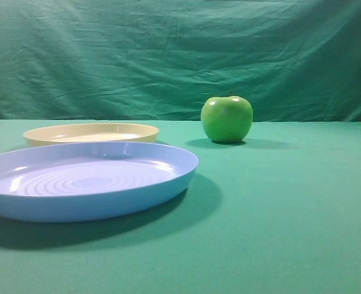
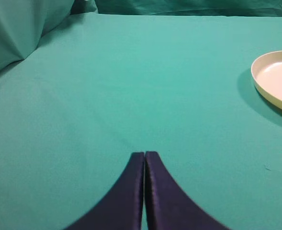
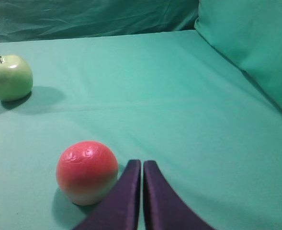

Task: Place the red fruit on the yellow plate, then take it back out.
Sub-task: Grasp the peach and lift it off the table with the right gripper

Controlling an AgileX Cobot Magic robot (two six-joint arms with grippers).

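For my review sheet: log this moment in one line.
red fruit on cloth, ungrasped | yellow plate empty | left gripper shut | right gripper shut beside fruit

Green cloth backdrop [image 1: 168, 55], green tabletop [image 1: 290, 214]

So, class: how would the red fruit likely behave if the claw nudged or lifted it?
The red fruit looks round and sits free on flat cloth, so a nudge would probably roll it. Its glossy skin suggests it may slip in the shut right claw beside it.
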